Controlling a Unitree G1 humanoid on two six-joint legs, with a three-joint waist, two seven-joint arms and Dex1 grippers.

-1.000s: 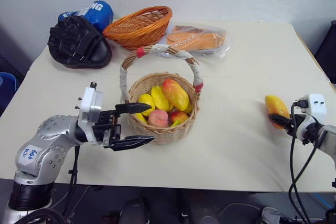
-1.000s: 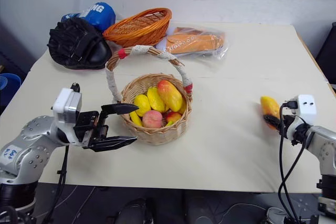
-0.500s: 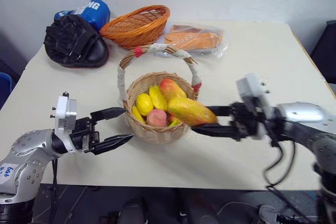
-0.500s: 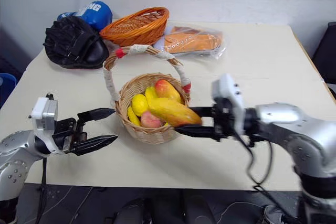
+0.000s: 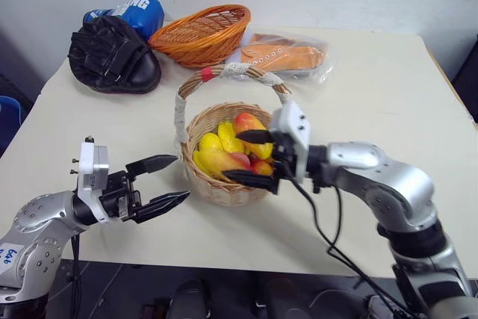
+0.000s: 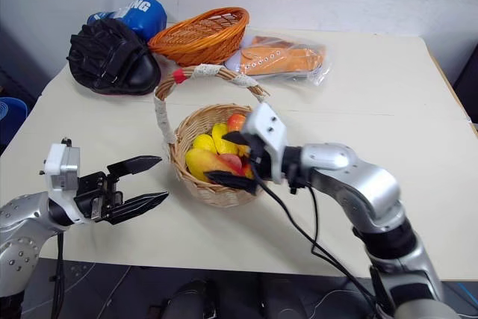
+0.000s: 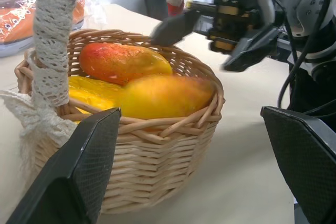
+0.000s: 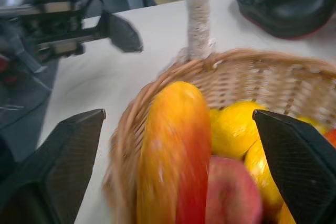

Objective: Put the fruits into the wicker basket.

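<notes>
Cream surface (image 5: 358,95) carries everything. Far edge, left to right: black training pad (image 5: 113,56) with a blue boxing glove (image 5: 133,14) behind it, a shallow orange oval basket (image 5: 202,33), a clear bag holding an orange shoe (image 5: 285,56).

Wicker basket (image 5: 224,184) stands at centre, towards the near edge, its white-wrapped handle (image 5: 228,74) arching over it. Fruits inside: long orange-yellow mango (image 7: 163,95) lying across the near-left side, a second redder mango (image 7: 123,61) behind it, lemons (image 5: 211,142), a pink peach (image 8: 231,192) partly covered. No fruit seen loose on the surface — task looks essentially done.

Right pincer (image 5: 252,158) reaches in from the right, jaws spread wide over the basket's right rim, nothing between them. Left pincer (image 5: 163,182) hovers near-left of the basket, also wide and empty.

Risks, as judged: the long mango sits high against the rim; it could roll out if the basket is jolted. Lower right finger lies close to the rim, so a careless pull-back could snag the weave or handle and tip the basket.

Writing: white capitals on the glove, only "NG" partly legible. Small handwritten sticker on the left arm — unreadable.
</notes>
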